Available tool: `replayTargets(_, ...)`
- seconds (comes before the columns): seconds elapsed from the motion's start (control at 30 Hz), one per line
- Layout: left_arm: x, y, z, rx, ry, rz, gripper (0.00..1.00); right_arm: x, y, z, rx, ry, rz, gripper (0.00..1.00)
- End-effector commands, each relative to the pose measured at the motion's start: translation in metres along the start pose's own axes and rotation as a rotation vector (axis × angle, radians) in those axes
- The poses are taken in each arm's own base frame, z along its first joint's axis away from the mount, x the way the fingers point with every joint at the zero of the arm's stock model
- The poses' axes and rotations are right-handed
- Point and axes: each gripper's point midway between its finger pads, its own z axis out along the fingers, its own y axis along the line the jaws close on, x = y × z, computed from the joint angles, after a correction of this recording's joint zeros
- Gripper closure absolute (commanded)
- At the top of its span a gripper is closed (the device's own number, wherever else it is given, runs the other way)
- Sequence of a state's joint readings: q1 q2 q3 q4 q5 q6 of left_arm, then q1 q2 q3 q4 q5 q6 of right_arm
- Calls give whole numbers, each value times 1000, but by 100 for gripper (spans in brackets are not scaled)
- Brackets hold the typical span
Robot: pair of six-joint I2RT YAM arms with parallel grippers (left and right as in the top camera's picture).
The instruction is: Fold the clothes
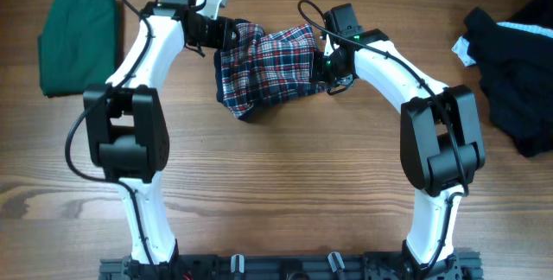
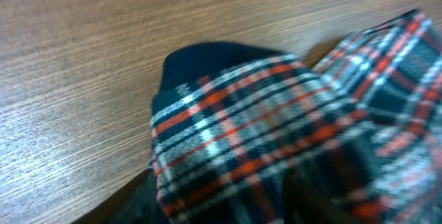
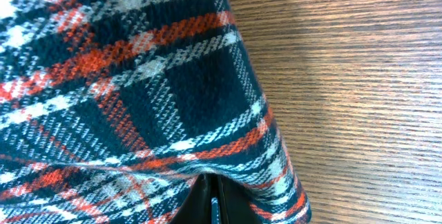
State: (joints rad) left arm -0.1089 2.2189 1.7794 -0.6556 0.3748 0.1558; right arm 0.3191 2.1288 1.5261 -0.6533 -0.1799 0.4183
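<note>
Centrally, toward the far side of the wooden surface (image 1: 285, 185), a red, white and navy plaid dress (image 1: 268, 64) is lying bunched between two robot arms. Its long axis is running left to right, with the left end sitting slightly nearer than the right and a navy-edged corner pointing toward the near edge. The left gripper (image 1: 226, 35) is meeting the dress at its far-left end; the fingers are opening, so it is released, not grasping. The right gripper (image 1: 328, 66) is clenched on the dress's right edge, with plaid cloth draping over it. A folded dark-green garment (image 1: 78, 42) is resting at the far left, well apart. A rumpled black garment (image 1: 514, 73) is lying at the far right, with a pale patch (image 1: 461, 51) at its left edge, too small to read.
</note>
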Motion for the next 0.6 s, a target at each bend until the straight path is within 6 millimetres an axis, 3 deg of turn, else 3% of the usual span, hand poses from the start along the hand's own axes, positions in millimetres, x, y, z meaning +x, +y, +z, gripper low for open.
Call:
replayTargets(0.0,15,9,23,5,43,1,40,7,-2,11,-5,30,-11,96)
replayTargets(0.23,14,4,29,44,35,6,39,7,-2,11,-5,30,-12,96)
replayTargets(0.3,13,1,29,59,27,9,50,6,-2,12,-5,28,-11,95)
replayTargets(0.4,12,-1,29,76,25,9,82,6,-2,12,-6,26,-12,96)
replayTargets(0.47,11,-1,29,75,21,10,94,6,-2,12,-6,26,-14,96)
replayTargets(0.57,9,3,29,56,12,15,96,6,-2,12,-5,26,-20,96)
